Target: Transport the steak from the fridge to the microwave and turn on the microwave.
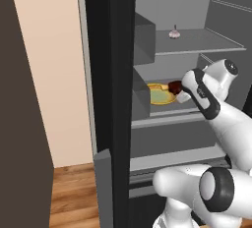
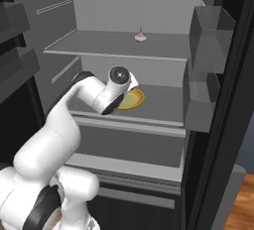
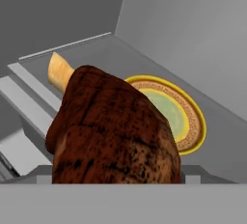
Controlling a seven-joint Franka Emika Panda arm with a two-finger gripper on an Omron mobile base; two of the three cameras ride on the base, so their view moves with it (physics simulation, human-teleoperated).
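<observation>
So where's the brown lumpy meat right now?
The dark reddish-brown steak is held above the fridge's middle grey shelf, beside the yellow-rimmed plate, right in the gripper in the left base view.

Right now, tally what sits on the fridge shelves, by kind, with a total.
Yellow-rimmed plate: 1
Small pale bulb-shaped item on the upper shelf, too small to name: 1
Total: 2

White arm (image 1: 224, 119) stretched forward and bent at the wrist, hand level, jaws spread wide
</observation>
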